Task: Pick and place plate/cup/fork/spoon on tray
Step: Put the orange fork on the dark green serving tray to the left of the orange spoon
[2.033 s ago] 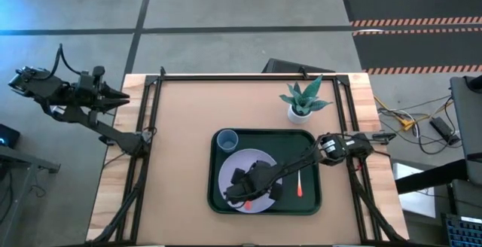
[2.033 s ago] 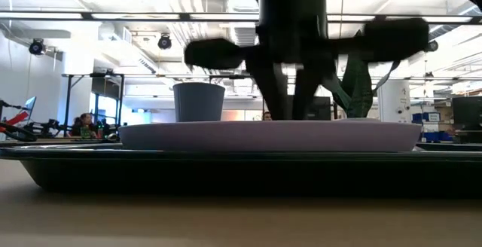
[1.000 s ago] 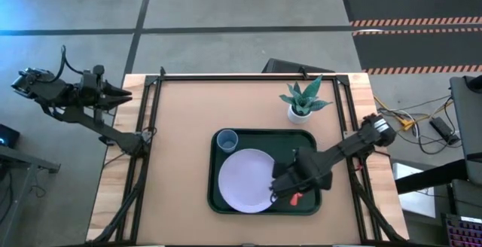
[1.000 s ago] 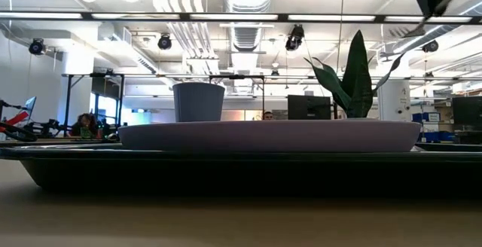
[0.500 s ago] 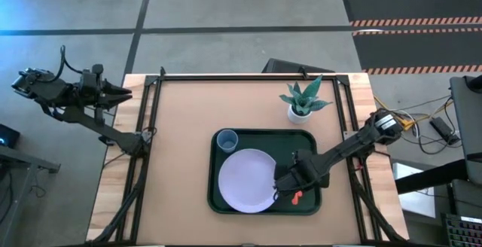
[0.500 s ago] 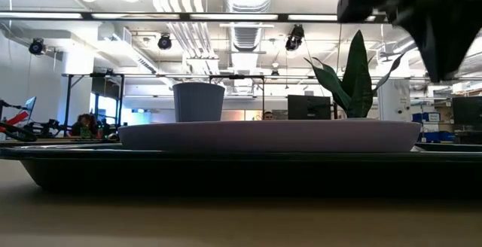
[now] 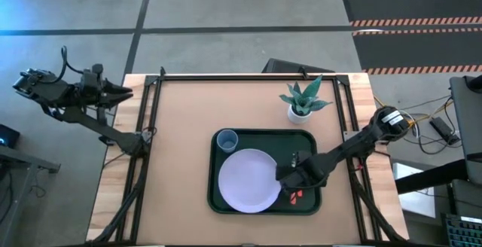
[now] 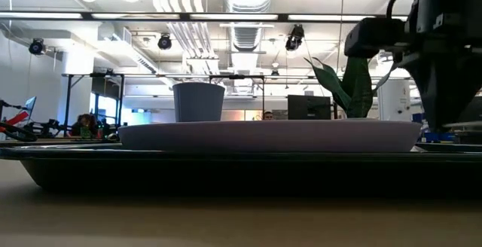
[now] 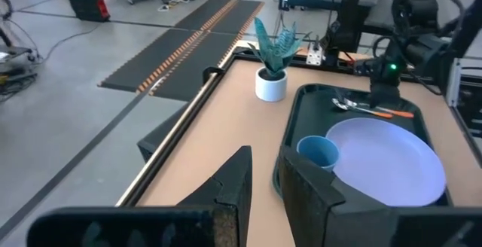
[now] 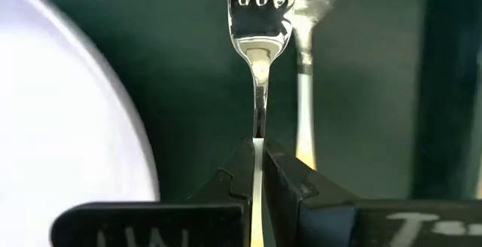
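Dark L gripper point(image 7: 120, 93) waits off the table's 10 o'clock corner, fingers nearly closed on nothing. We see the cup point(image 7: 227, 139) at the tray's point(image 7: 263, 135) 10 o'clock corner and the plate point(image 7: 248, 180) left of centre. R gripper point(image 7: 283, 178) sits low at 3 o'clock of the plate, fingers pinched on the fork point(image 10: 258, 66) by its neck (tines pointing straight ahead). Spoon point(image 10: 307, 89) lies parallel, just beside. We judge only lowering the fork and letting go remain; R arm's far nearer.
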Robot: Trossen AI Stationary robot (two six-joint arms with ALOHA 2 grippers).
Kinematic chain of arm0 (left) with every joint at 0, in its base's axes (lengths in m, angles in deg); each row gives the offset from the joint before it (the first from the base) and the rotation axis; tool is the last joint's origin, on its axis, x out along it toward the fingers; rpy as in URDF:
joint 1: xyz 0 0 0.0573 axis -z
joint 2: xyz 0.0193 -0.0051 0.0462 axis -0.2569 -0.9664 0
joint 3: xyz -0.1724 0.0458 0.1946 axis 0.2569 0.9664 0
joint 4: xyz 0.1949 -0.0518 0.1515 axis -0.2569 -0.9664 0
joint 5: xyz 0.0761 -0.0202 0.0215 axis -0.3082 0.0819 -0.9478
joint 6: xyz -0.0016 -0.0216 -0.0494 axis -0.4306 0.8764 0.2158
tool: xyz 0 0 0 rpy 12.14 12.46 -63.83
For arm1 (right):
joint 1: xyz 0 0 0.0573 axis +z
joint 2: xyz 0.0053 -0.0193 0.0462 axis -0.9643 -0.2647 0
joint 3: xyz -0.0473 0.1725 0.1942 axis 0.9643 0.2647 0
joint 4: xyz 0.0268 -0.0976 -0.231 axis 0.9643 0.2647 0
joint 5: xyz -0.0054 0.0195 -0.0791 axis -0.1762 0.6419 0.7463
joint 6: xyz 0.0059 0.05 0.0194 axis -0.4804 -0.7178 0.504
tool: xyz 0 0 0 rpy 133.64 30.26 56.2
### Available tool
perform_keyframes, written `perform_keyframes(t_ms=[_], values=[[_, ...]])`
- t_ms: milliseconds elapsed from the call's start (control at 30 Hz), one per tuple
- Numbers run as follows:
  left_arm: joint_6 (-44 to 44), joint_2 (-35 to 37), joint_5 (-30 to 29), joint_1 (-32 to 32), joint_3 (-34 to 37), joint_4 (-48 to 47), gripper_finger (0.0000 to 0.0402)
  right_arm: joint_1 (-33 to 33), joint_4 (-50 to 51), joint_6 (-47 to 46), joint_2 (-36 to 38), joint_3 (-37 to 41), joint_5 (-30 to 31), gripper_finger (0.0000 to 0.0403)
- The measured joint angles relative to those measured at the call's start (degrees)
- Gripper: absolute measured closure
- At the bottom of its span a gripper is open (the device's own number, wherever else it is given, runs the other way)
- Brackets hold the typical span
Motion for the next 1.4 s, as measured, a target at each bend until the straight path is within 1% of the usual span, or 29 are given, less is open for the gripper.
perform_keyframes(t_ms=[100,300,567,733,1067,1400], values=[[0.01,0.00,-0.61,0.00,0.00,0.01,0.0350,-0.10,-3.28,2.38,-0.29,1.35,1.08,0.0394],[0.02,0.00,-0.65,0.00,0.00,0.02,0.0350,-0.12,-6.63,2.92,-0.55,3.97,1.17,0.0394],[0.04,0.00,-0.68,0.00,0.00,0.01,0.0350,-1.06,-7.21,4.64,-0.55,4.89,4.11,0.0394],[0.04,0.00,-0.70,0.00,0.04,0.02,0.0350,-2.26,-8.57,6.40,-0.55,4.92,4.11,0.0394],[-0.07,0.00,-0.70,0.04,0.07,-0.10,0.0350,-2.66,-9.07,6.44,-0.59,5.38,4.13,0.0394],[-0.09,0.00,-0.70,0.04,0.09,-0.50,0.0350,-3.03,-13.49,6.53,-2.48,7.36,4.17,0.0394]])
